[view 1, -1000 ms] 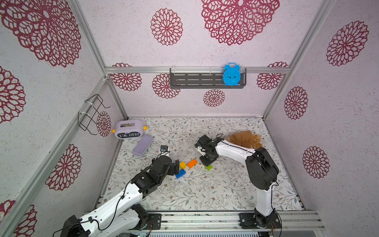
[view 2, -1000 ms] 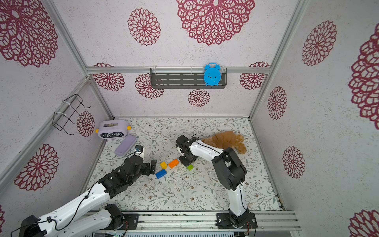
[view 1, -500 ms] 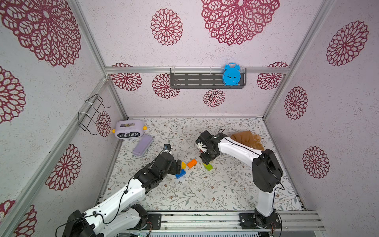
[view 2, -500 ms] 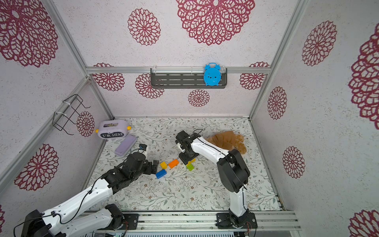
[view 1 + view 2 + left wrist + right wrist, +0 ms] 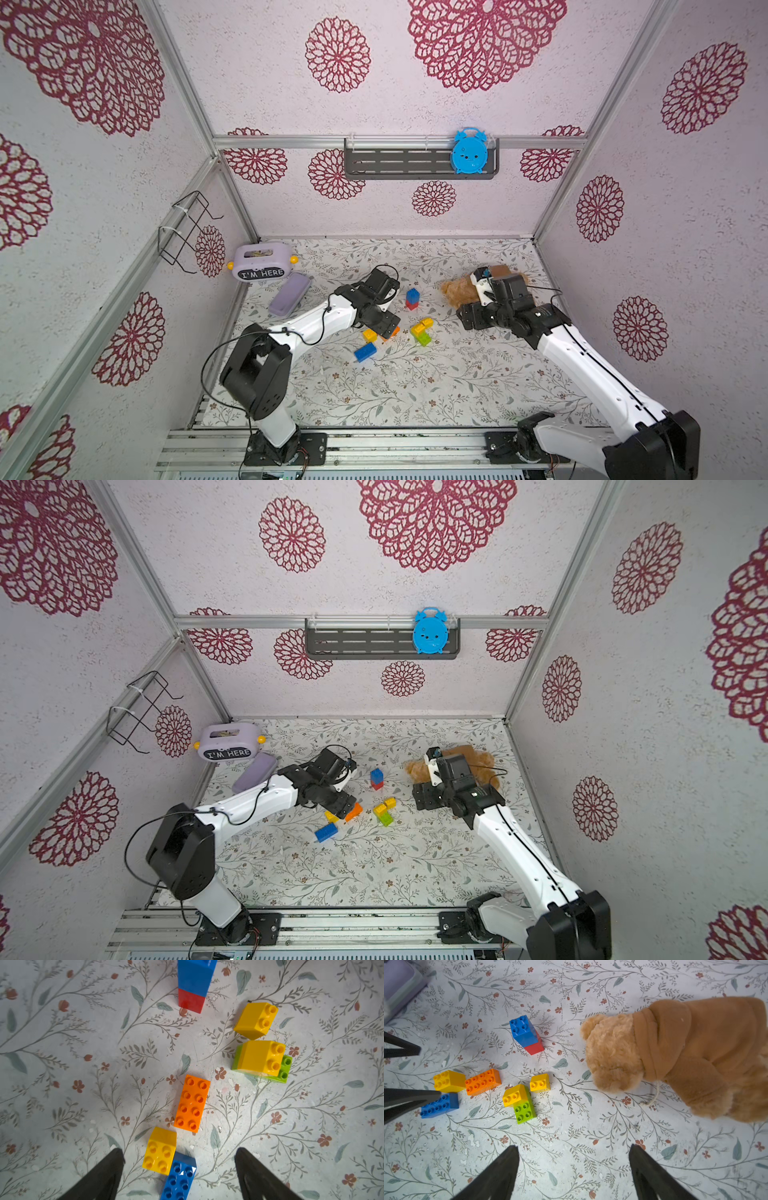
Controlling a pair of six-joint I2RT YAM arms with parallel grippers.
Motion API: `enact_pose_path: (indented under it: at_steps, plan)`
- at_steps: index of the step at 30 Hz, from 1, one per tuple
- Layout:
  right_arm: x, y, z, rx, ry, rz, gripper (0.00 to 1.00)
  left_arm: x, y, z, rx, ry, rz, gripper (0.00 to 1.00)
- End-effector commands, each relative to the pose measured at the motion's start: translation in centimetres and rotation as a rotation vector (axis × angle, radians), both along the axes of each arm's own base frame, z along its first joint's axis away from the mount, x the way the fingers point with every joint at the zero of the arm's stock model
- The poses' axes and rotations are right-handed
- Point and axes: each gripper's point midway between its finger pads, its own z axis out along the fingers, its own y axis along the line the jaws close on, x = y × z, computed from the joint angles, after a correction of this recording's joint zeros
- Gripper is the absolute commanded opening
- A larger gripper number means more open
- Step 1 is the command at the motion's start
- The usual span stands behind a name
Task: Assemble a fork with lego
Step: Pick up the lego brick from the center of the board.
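Orange eight-stud plastic brick (image 5: 192,1103): glossy, smooth, light glints on studs. Blue-on-red plastic brick stack (image 5: 194,985): same shiny finish. Tan plush bear (image 5: 612,1053): fuzzy pile; its brown hoodie (image 5: 695,1043) matt fleece cloth. Floral-print tabletop (image 5: 591,1136): matt, scuffed, flecked with white chips.

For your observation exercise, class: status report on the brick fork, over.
Left pincer open over yellow brick and blue brick; right pincer open, empty. Assembly unfinished: blue-on-red stack, yellow-on-green pair, orange brick loose. Teddy bear beside bricks, not touching.
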Motion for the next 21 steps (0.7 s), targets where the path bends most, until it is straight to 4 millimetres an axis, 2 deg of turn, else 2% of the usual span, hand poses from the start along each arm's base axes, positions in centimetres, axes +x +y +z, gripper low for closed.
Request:
enact_pose_path:
  at_steps: [1, 4, 8, 9, 15, 21]
  plan:
    - [0.6, -0.4, 2.1, 0.102, -0.1, -0.051, 0.94, -0.7, -0.2, -1.2, 0.045, 0.101, -0.084, 0.86]
    - [0.1, -1.2, 1.5, 0.103, -0.091, -0.07, 0.95, -0.2, -0.5, -2.4, 0.072, 0.125, -0.093, 0.86]
    - [-0.4, -1.6, 0.5, 0.092, -0.058, -0.075, 0.95, 0.3, -1.0, -3.5, 0.093, 0.155, -0.101, 0.8]
    - [-0.4, -1.7, 0.4, 0.091, -0.054, -0.076, 0.95, 0.3, -1.0, -5.0, 0.117, 0.183, -0.101, 0.79]
    - [-0.3, -1.6, -0.1, 0.095, -0.036, -0.071, 0.94, 0.9, -1.6, -7.4, 0.157, 0.204, -0.118, 0.71]
    - [-0.4, -1.7, -0.2, 0.094, -0.034, -0.075, 0.9, 1.2, -2.1, -8.4, 0.161, 0.219, -0.127, 0.49]
